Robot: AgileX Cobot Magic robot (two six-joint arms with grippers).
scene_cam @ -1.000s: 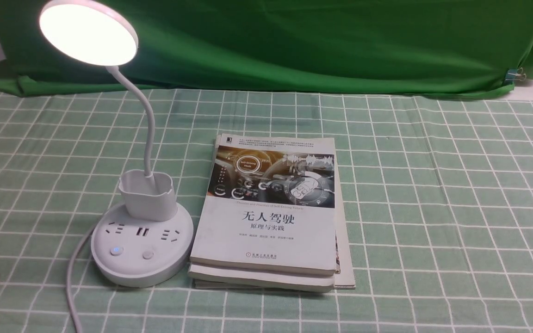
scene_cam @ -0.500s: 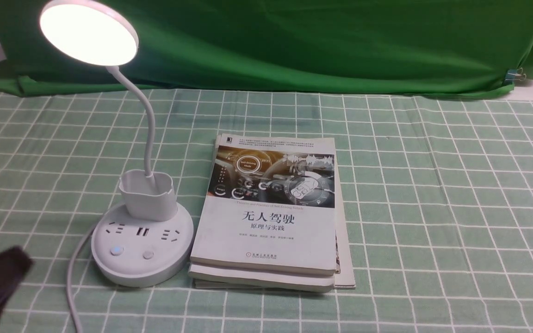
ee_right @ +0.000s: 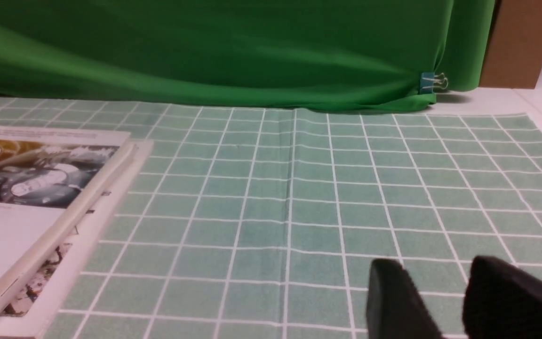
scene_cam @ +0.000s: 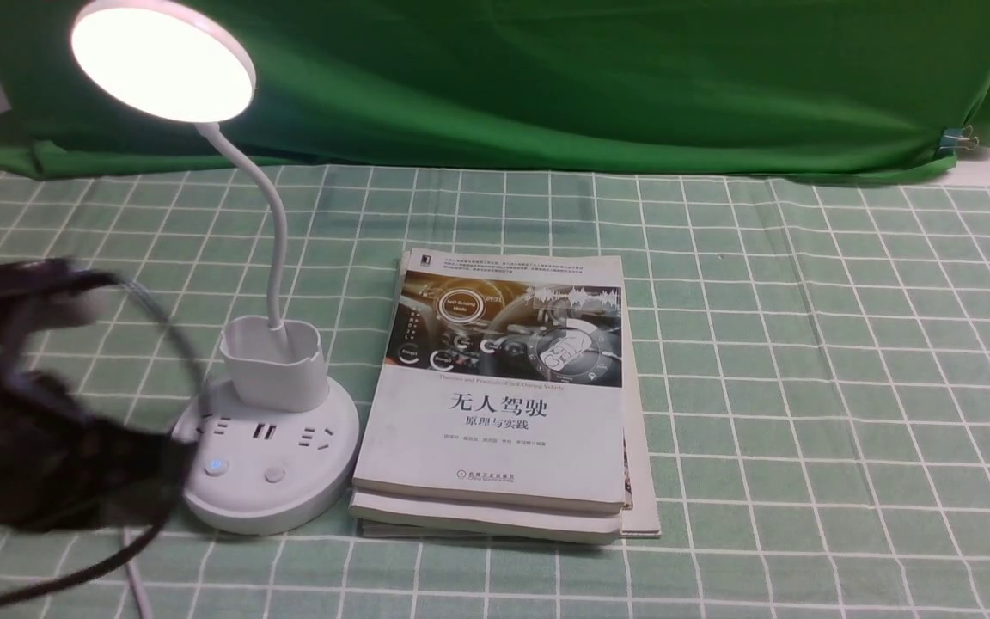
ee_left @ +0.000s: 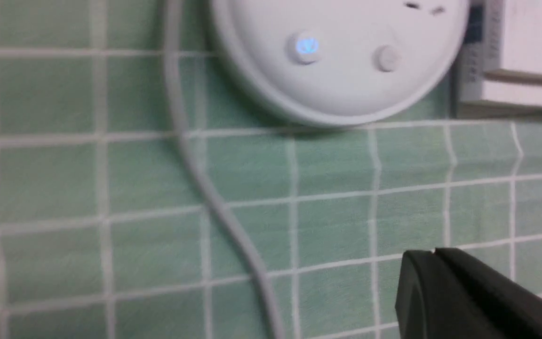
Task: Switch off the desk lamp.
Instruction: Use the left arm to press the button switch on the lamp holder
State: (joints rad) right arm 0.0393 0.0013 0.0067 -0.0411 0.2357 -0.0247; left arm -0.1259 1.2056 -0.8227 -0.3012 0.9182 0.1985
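Desk lamp (scene_cam: 164,62) still lit — left gripper (ee_left: 440,287) closer

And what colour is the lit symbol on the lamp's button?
Blue; the lit button shows best in the left wrist view.

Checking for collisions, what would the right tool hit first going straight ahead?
Probably nothing soon: the right tool seems to point over bare green checked cloth, though its height is unclear.

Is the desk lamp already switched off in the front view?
No, the disc head of the desk lamp glows bright white.
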